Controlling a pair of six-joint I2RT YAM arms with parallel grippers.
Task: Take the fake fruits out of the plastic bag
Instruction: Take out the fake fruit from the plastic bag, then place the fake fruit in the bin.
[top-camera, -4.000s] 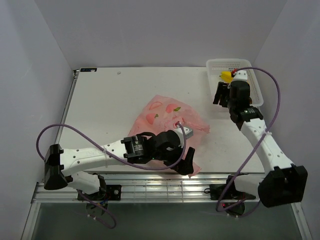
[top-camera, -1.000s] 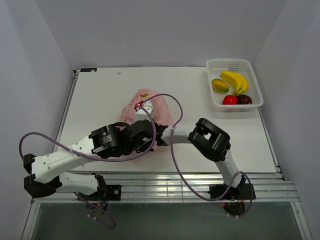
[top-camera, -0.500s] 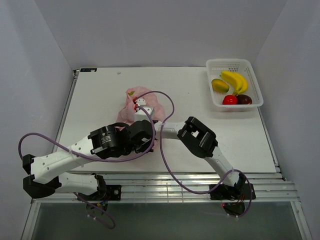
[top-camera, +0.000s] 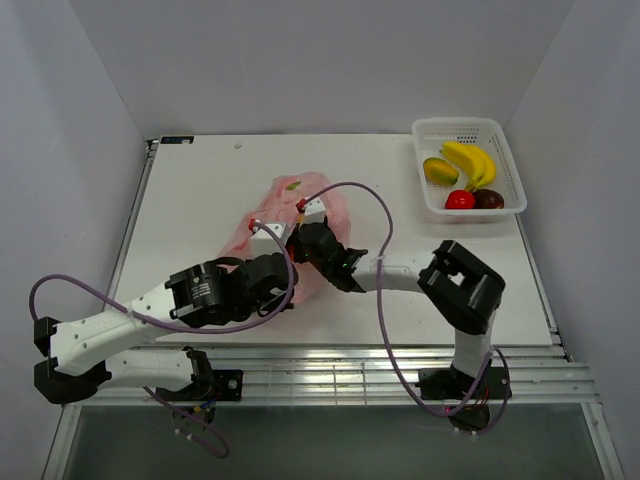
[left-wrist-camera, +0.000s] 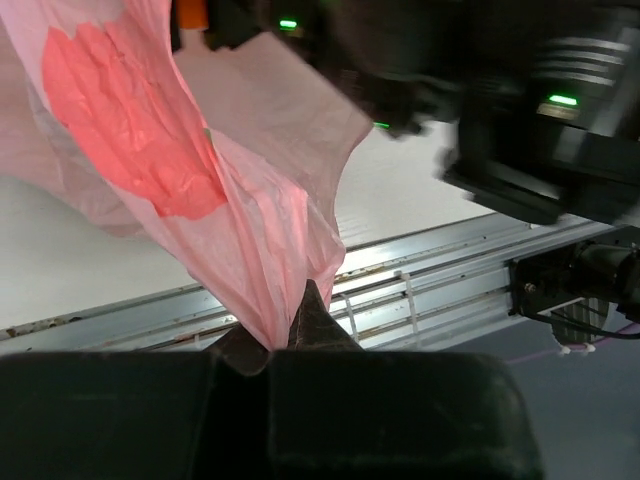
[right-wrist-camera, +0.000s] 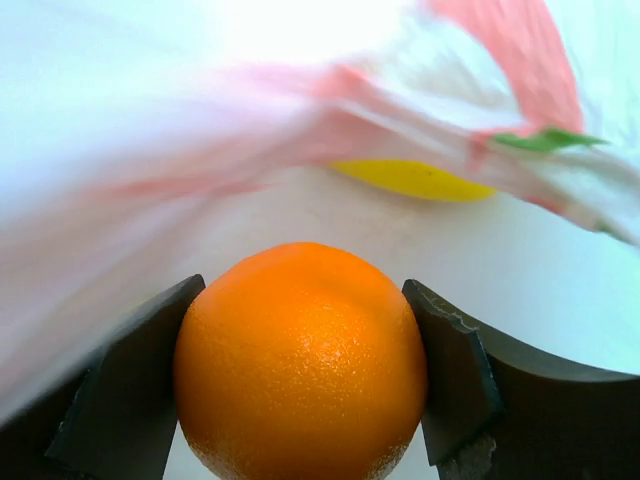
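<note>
Right hand (right-wrist-camera: 300, 375) grips the orange (right-wrist-camera: 300, 350), one finger on each side, just beneath the bag's draped pink film. Left hand (left-wrist-camera: 288, 330) is closed to a pinch on a fold of the bag (left-wrist-camera: 250, 200), which stretches up from its fingertips. On the counter (top-camera: 200, 180) the bag lies bunched, both hands at it. Its print shows a red peach shape (left-wrist-camera: 130, 130) and a green leaf (right-wrist-camera: 545, 140). Beyond the orange, a yellow fruit (right-wrist-camera: 410, 180) lies under the film.
</note>
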